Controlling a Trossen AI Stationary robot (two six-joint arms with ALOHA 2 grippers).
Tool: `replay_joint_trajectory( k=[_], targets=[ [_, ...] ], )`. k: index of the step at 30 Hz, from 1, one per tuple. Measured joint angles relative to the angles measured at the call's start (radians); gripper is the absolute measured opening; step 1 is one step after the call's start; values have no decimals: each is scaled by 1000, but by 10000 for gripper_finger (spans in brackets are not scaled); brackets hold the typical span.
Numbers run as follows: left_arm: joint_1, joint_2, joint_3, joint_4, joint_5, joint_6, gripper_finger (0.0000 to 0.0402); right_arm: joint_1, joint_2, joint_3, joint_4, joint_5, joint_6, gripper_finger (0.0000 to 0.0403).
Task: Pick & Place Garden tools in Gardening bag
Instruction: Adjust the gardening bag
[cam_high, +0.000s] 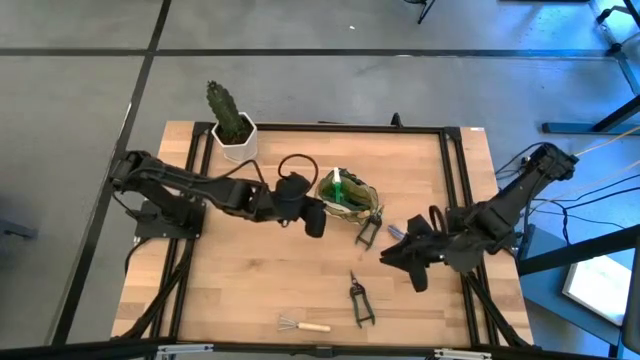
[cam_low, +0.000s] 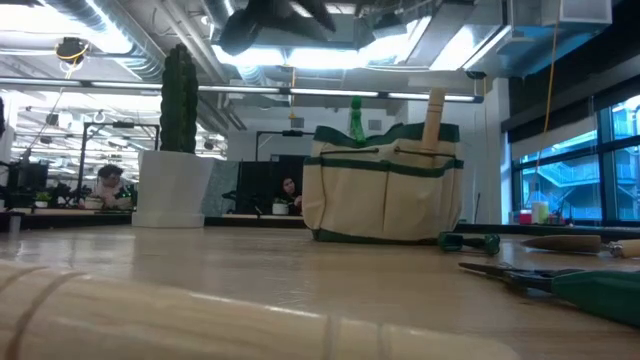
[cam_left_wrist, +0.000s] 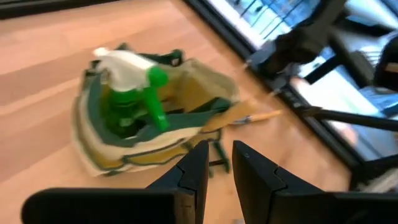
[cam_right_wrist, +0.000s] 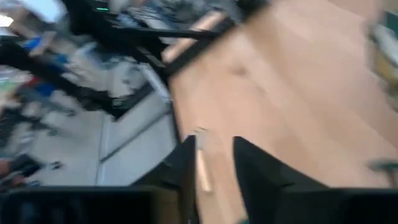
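- Gardening bag (cam_high: 346, 194): soft cream-and-green tote, mid-desk, upright; a green spray bottle (cam_left_wrist: 130, 93) with white top stands inside.
- Loose tools on the desk (cam_high: 250, 270): green-handled shears (cam_high: 368, 228) just beside the bag; dark snips (cam_high: 359, 297) and wire rake (cam_high: 300, 324) near the front edge.
- Left pincer (cam_high: 314, 222): beside the bag, fingers nearly together, gripping nothing.
- Right pincer (cam_high: 398, 255): high over the desk right of the shears; narrow gap, a pale wooden stick (cam_right_wrist: 202, 168) between the fingers; grip cannot be told.
- Low view: wooden handle (cam_low: 434, 120) rising from the bag; cactus (cam_low: 179, 100) in white pot.
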Motion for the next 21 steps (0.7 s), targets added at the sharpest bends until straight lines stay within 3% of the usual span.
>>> replay_joint_trajectory(
  k=[5,10,15,21],
  targets=[
    [114,0,0,-89,45,-10,54,1,34,0,-149,46,190,12],
    [237,0,0,-50,163,70,26,-39,72,-26,-160,-74,235,3],
    [355,0,0,-49,293,128,2,-42,105,-114,-6,-210,207,2],
    [421,-13,0,1,414,239,2,8,114,-166,294,-334,-8,1]
  ],
)
